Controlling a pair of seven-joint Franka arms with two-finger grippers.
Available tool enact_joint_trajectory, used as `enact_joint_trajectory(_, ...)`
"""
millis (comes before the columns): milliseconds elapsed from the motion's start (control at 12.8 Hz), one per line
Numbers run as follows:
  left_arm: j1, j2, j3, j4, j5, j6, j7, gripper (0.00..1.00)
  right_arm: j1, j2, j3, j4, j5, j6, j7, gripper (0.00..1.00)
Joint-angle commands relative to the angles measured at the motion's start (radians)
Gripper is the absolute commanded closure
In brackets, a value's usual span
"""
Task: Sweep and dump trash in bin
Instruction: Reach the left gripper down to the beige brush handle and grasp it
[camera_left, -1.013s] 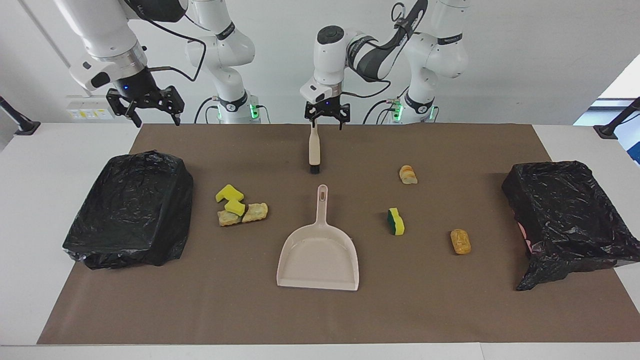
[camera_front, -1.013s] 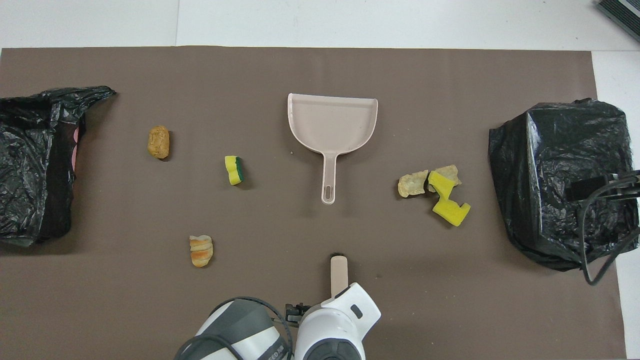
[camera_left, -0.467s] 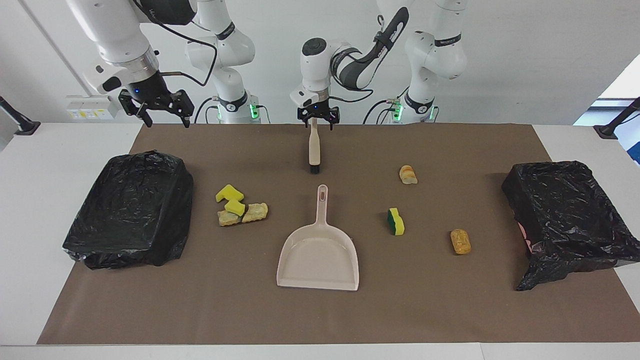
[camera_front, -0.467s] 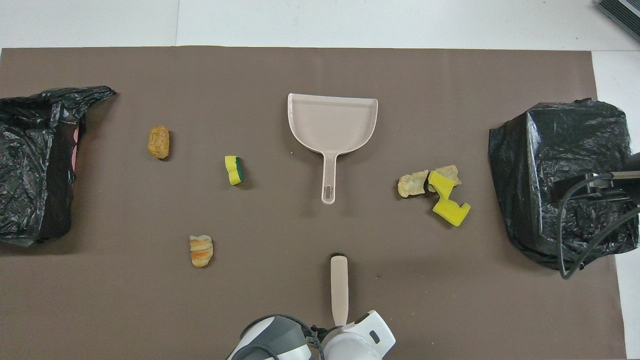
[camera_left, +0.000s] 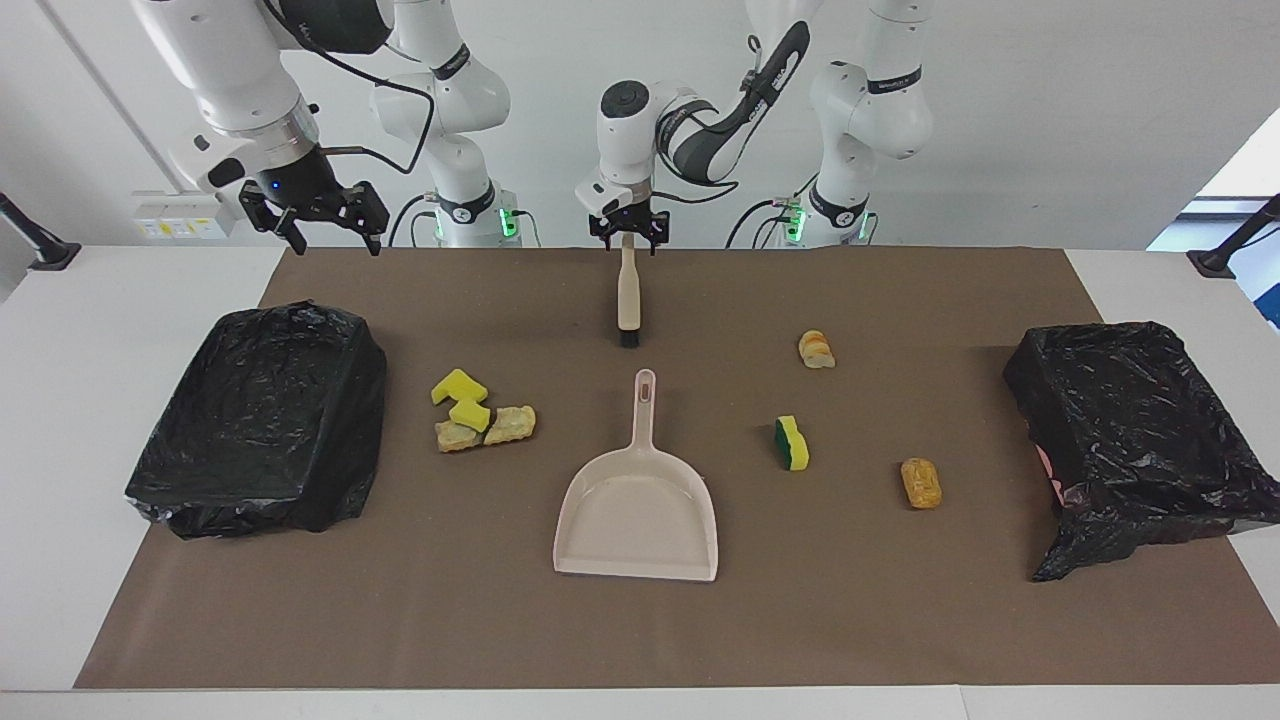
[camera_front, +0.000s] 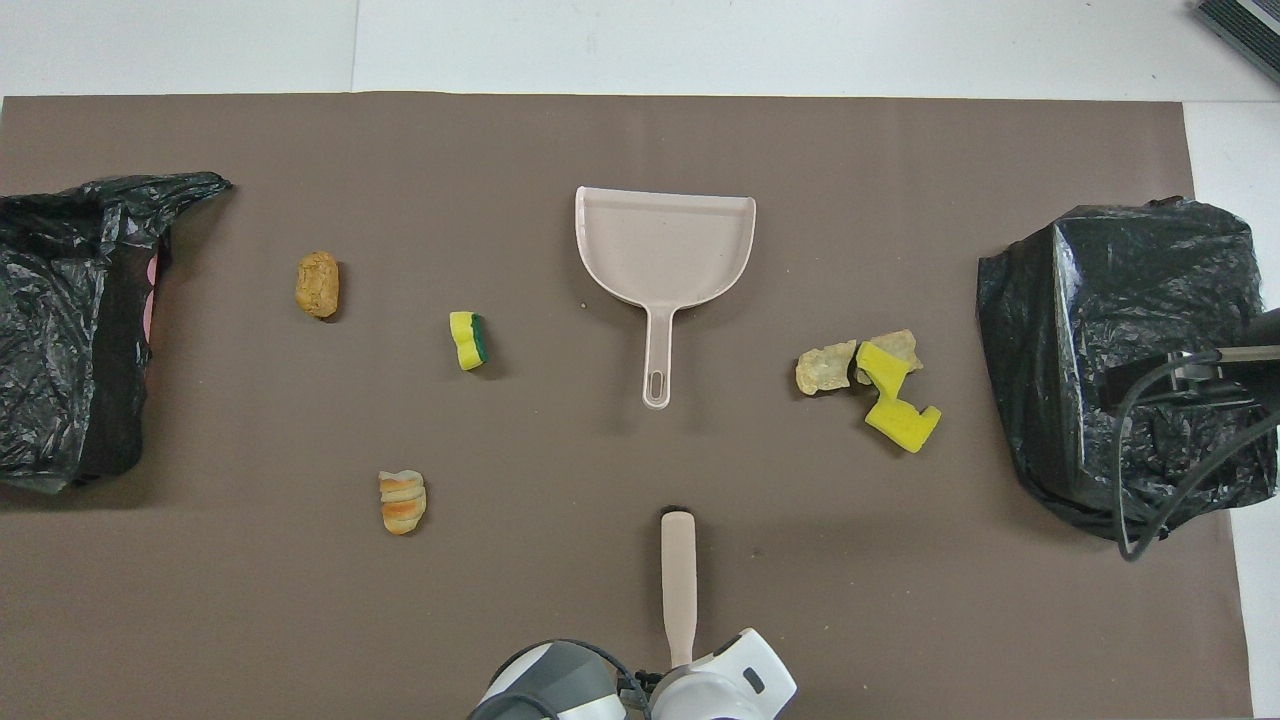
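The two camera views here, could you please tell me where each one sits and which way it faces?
Facing view: high across the table, looking at both robots; shows both arms in part, left gripper at the beige plastic brush, right gripper raised.
Overhead view: above the robots' end, looking steeply down; shows only the left arm's wrist and the right gripper.
Shared: beige plastic dustpan, brush, half a turn apart.
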Motion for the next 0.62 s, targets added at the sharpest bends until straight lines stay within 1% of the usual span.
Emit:
enact_joint_trajectory(0, -0.022, -0.019, 0.018, -0.008, -0.02, 0.014, -0.026, 0.73, -0.01, -0.015, 0.003, -0.015, 0.006, -0.013, -0.025, 0.0)
enact_joint_trajectory(78, -0.013, -0.026, 0.02, -0.004, -0.02, 0.005, -0.016, 0.92, -0.01, -0.015, 0.003, -0.015, 0.006, -0.013, -0.023, 0.0)
enact_joint_trajectory(156, -0.011, -0.031, 0.02, -0.008, -0.02, 0.0, -0.008, 0.99, -0.011, -0.015, 0.003, -0.015, 0.005, -0.013, -0.025, 0.0)
enact_joint_trajectory(389, -0.01, -0.048, 0.023, -0.004, -0.02, -0.041, -0.008, 1.0, -0.011, -0.015, 0.003, -0.014, 0.005, -0.013, -0.023, 0.0)
enact_joint_trajectory(545, 0.026, -0.097, 0.031, 0.004, -0.017, -0.104, -0.006, 1.0, -0.004, -0.005, 0.003, 0.003, 0.006, -0.021, -0.016, 0.0)
